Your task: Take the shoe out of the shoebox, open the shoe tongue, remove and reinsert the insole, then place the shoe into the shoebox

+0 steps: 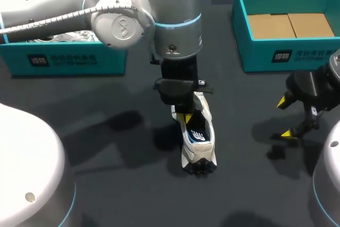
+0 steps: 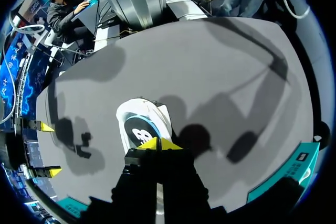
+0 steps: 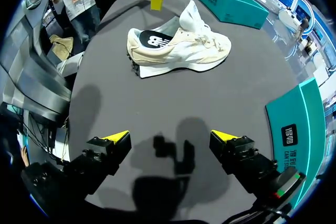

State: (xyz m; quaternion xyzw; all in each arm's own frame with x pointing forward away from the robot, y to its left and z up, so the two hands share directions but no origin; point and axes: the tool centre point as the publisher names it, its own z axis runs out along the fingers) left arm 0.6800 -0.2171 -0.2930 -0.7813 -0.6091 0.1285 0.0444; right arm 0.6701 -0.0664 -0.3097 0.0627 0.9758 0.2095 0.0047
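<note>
1. Head view: The shoe (image 1: 197,141) stands upright on the table (image 1: 106,131). It is out of both boxes and well apart from the left box (image 1: 64,61) and the right box (image 1: 297,56). The left gripper (image 1: 186,116) hangs over the shoe's opening. The right gripper (image 1: 286,118) sits off to the side, fingers spread and empty. The step in hand appears to be the insole stage.

2. Left wrist view: This view looks straight down into the shoe. The insole (image 2: 140,129) lies flat inside. The left gripper's yellow tips meet with nothing between them, above the heel end. The next move probably calls for parting the fingers, lowering them, and pinching the insole's heel edge.

3. Right wrist view: Only this view gives the shoe's side profile. The tongue (image 3: 195,17) is pulled up and back, so the opening is clear. Bare table shows between the left gripper's tip and the heel, so contact is unlikely.
</note>
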